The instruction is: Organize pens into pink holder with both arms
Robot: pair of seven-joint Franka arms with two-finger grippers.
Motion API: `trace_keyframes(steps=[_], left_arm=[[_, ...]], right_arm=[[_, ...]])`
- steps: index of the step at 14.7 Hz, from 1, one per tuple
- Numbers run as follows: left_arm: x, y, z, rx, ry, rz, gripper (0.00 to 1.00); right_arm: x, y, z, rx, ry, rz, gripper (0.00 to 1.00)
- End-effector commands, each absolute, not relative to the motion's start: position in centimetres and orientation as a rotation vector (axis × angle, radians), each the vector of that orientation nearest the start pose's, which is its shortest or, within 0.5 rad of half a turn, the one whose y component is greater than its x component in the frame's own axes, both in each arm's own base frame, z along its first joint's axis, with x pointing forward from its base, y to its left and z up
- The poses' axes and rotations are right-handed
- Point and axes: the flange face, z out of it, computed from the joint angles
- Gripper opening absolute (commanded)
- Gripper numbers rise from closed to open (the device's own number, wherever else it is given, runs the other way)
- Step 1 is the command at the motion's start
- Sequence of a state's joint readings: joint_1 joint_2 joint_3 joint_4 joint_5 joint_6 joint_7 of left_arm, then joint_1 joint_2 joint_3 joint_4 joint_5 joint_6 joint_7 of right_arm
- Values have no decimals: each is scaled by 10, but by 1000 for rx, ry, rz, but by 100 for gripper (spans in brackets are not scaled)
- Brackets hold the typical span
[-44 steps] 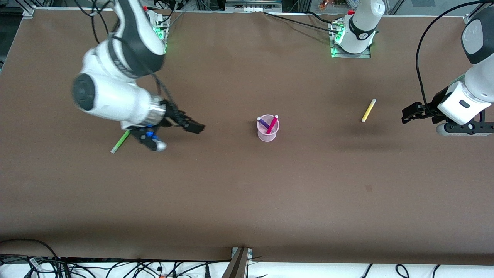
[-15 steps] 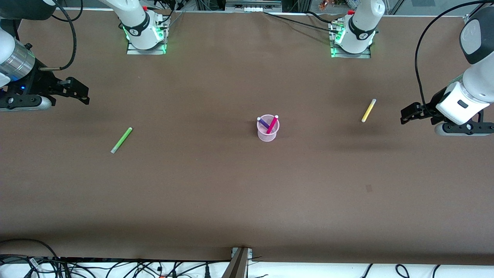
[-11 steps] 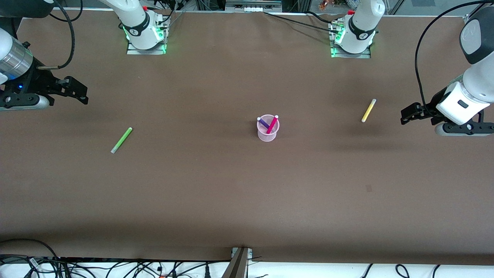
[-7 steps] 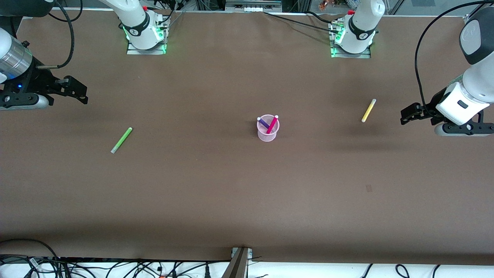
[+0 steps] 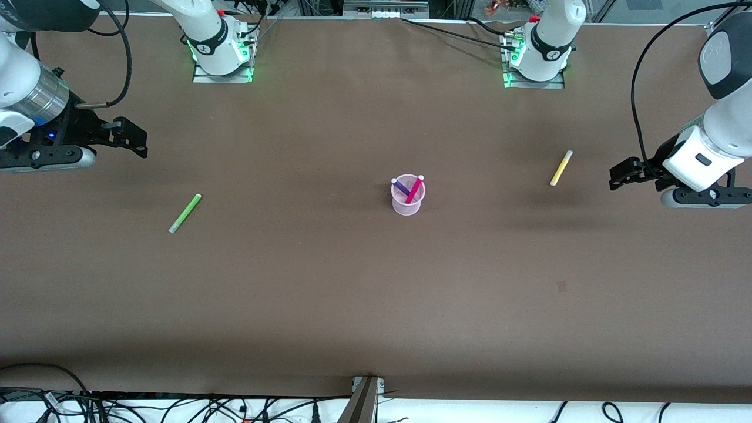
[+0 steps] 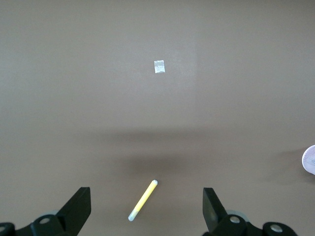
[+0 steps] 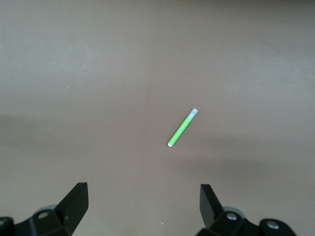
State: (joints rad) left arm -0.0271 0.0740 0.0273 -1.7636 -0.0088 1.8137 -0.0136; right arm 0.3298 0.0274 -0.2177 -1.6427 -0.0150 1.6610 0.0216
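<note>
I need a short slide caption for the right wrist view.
Right gripper, fingers open, hovering above the green pen lying on the brown table.

right gripper (image 5: 134,134) retreated from green pen (image 5: 185,213)

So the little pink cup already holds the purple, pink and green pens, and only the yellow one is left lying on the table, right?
Not quite. The front view shows the translucent pink plastic cup holding only the purple pen and magenta pen. The light green pen lies on the table too, like the yellow pen.

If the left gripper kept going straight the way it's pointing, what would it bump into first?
Probably the yellow pen: the open left gripper has it lying between its fingers just ahead. It hangs above the table, so it may pass over or meet the tabletop instead.
</note>
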Motion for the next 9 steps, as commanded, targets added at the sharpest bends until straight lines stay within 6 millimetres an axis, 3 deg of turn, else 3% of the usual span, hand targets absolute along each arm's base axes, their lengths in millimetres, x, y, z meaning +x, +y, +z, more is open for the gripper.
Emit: trace_keyframes(steps=[1, 9], left_arm=[[584, -2, 513, -3163, -20, 22, 100], [585, -2, 513, -3163, -20, 22, 100]], right_arm=[[564, 63, 592, -3154, -144, 14, 100], [567, 67, 583, -3140, -127, 39, 100]])
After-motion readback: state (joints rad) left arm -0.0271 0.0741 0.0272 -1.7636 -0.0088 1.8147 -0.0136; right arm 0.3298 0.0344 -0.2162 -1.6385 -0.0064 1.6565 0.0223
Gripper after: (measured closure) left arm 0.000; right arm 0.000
